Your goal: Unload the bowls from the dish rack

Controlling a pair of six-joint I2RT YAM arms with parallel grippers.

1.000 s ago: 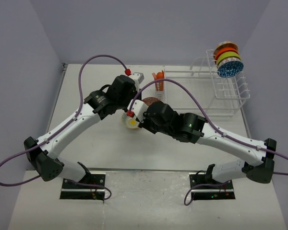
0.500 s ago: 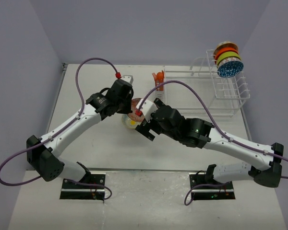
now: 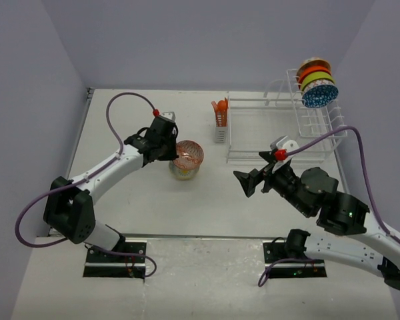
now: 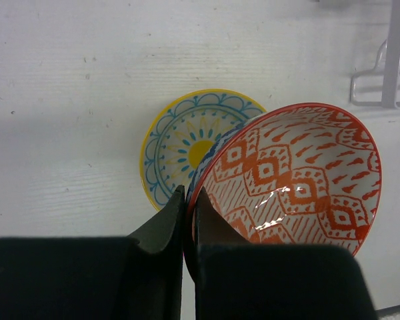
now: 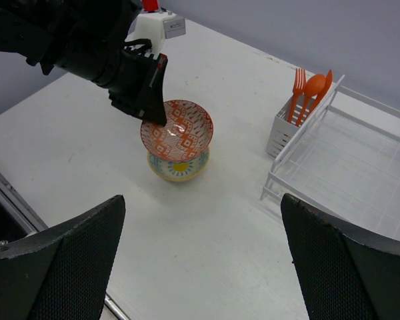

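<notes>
My left gripper (image 3: 174,153) is shut on the near rim of an orange-patterned bowl (image 3: 188,154), with one finger inside and one outside (image 4: 187,195). That bowl (image 4: 295,179) sits tilted right over a yellow-rimmed bowl (image 4: 182,142) on the table; I cannot tell whether they touch. Several more bowls (image 3: 316,83) stand on edge in the raised back-right section of the white dish rack (image 3: 278,159). My right gripper (image 3: 245,183) hangs open and holds nothing, to the right of the two bowls (image 5: 177,131) and in front of the rack (image 5: 360,160).
A small caddy with orange utensils (image 3: 220,119) hangs on the rack's left end, also seen in the right wrist view (image 5: 299,110). The left arm's purple cable (image 3: 123,107) loops over the table's back left. Grey walls close in the left and right sides.
My right gripper has opened, let go of the orange-patterned bowl and drawn back to the right and up. The left gripper stays shut on that bowl and has shifted slightly left.
</notes>
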